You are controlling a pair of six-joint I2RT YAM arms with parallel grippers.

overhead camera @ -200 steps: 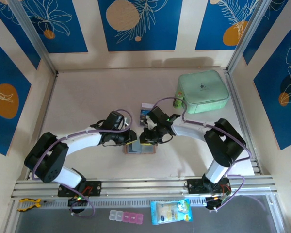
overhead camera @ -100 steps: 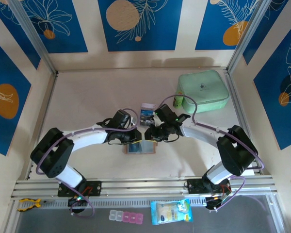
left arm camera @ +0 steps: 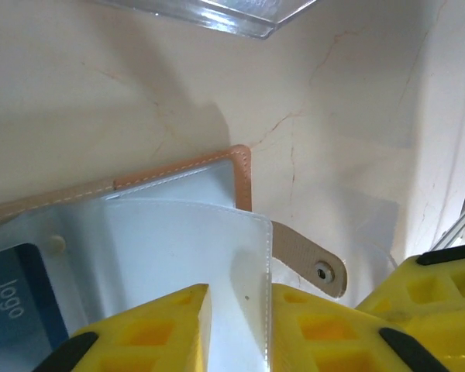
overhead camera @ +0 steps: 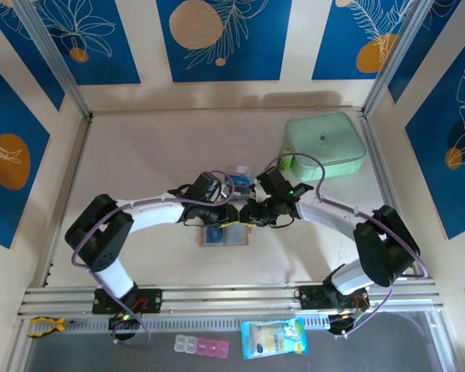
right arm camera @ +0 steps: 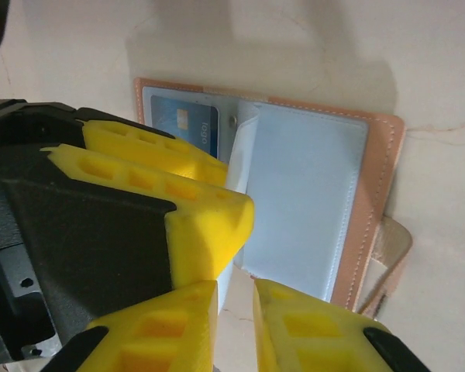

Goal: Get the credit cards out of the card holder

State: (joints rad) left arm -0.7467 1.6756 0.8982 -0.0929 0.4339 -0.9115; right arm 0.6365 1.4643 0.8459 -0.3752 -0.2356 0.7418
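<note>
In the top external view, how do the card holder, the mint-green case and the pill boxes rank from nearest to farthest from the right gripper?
From the right gripper:
1. card holder, at its fingertips, mid-table.
2. mint-green case, far right of the table.
3. pill boxes, on the near ledge past the arm bases.

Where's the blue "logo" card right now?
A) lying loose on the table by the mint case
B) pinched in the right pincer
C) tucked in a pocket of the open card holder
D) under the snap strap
C: in the right wrist view the blue card sits inside a pocket of the card holder, which lies open on the table.
</note>
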